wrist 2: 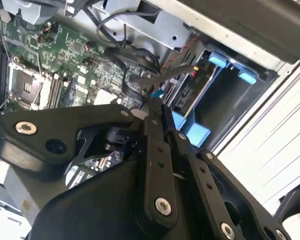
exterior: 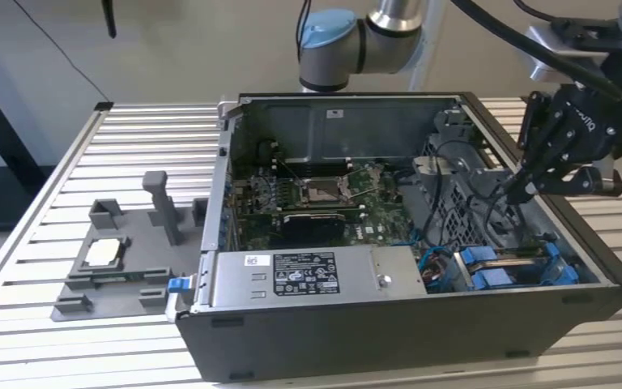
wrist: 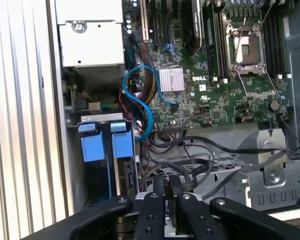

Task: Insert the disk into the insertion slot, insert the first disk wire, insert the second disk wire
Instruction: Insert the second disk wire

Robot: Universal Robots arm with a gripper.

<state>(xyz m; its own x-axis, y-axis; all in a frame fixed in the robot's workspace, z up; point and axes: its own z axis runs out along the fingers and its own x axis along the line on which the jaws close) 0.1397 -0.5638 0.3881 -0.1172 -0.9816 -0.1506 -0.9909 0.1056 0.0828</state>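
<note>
Silver-grey hard drive in its bright blue plastic carrier frame point(exterior: 511, 267) already sitting in the drive bay, at the corner of the open black computer case point(exterior: 398, 324) on the exterior view's right, just beside the grey power-supply box with the black-and-white sticker point(exterior: 305, 275). Blue carrier tabs also visible in the first wrist view point(wrist: 102, 142) and the second wrist view point(wrist 2: 200, 130), tucked inside the bay.

Black gripper point(exterior: 521, 190) hanging over that same corner of the case, above the drive bay and close to the bundle of black cables point(exterior: 473, 194) running down toward the disk. Fingers point(wrist: 162, 200) pressed close together around a dark cable end in the first wrist view; same look in the second wrist view, tips point(wrist 2: 155, 107) pinched near a small blue connector bit. Can't say for sure which wire exactly.

Green motherboard with the silver CPU socket point(exterior: 322, 194) lying in the middle of the case, further from the disk. Light blue looped data cable point(wrist: 145, 105) curling between the bay and the board.

Outside the case, grey plastic fixture tray point(exterior: 117, 259) on the slatted metal tabletop point(exterior: 30, 324), well apart from the disk, on the exterior view's left.
</note>
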